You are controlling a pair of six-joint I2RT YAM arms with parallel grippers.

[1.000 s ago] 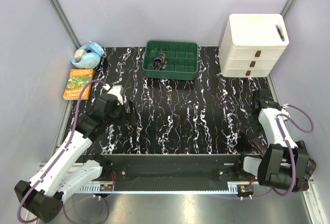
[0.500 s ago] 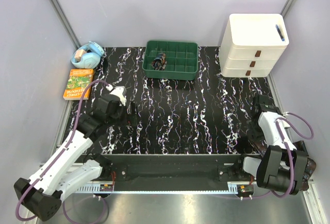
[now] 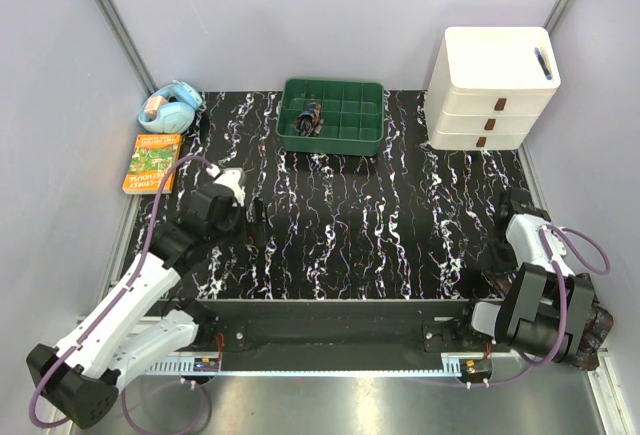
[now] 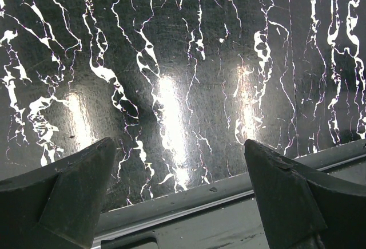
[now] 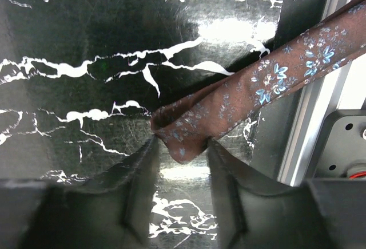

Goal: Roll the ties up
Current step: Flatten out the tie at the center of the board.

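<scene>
Here right fingers (image 5: 134, 186) close on a folded tie (image 5: 240, 97), its length cut off; left fingers (image 4: 63, 194) spread wide.

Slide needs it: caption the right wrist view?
Right hand is closing on the end of a brown floral tie over the marbled table.

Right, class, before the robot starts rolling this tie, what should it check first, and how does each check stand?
1. Right claw pinches the end of the tie: not yet, still closing.
2. Left claw open and empty: ok.
3. Tie lying fully on the table: not ok, it trails over the edge.
4. Green tray has free compartments: ok.
5. Trailing part free of snags: cannot tell.
</scene>
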